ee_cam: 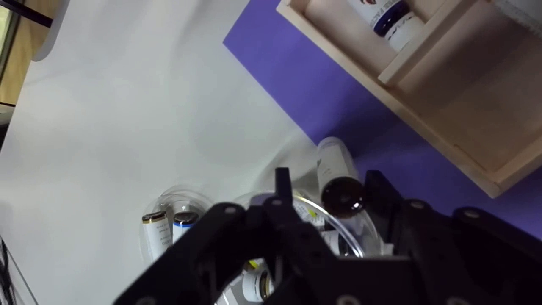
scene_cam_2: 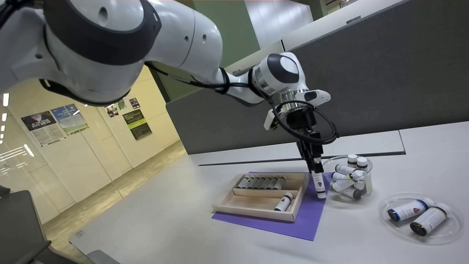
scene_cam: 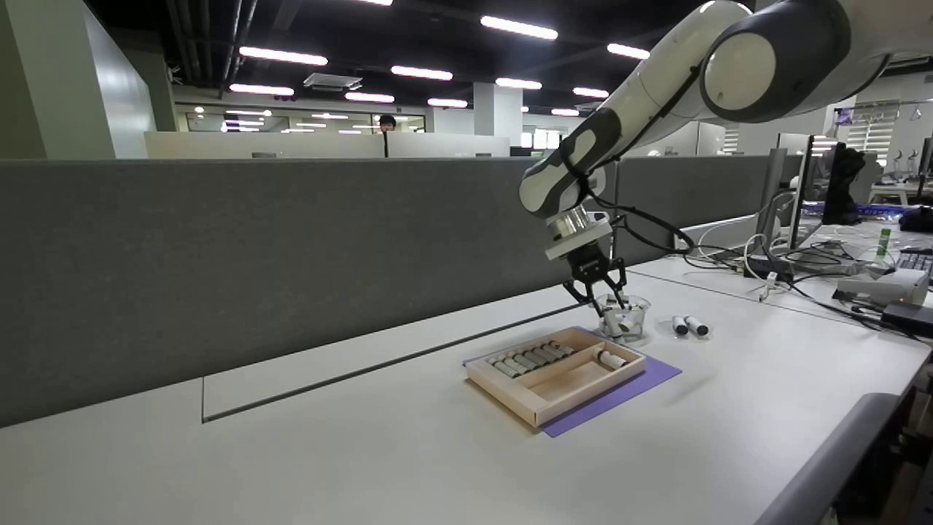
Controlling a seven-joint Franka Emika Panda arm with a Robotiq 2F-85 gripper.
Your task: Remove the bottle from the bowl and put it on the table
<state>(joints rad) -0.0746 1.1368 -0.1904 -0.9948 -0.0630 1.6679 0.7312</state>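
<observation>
A white-labelled bottle (scene_cam_2: 319,185) points cap down beside the bowl, at the edge of the purple mat. It also shows in the wrist view (ee_cam: 335,165), dark base toward me. My gripper (ee_cam: 328,178) is open with its fingers around this bottle. A gap shows at the left finger; the right finger is close to or touching it. I cannot tell whether the cap rests on the surface. The bowl (scene_cam_2: 369,185) is shiny and see-through and holds several bottles. It shows in the wrist view (ee_cam: 349,238), partly behind my fingers. The table (scene_cam: 328,459) is pale grey-white.
A wooden tray (scene_cam_2: 253,213) with several small bottles sits on the purple mat (scene_cam_2: 308,220). A clear dish (scene_cam_2: 449,233) with two bottles lies on the bowl's far side from the tray. A dark partition (scene_cam: 291,270) stands behind.
</observation>
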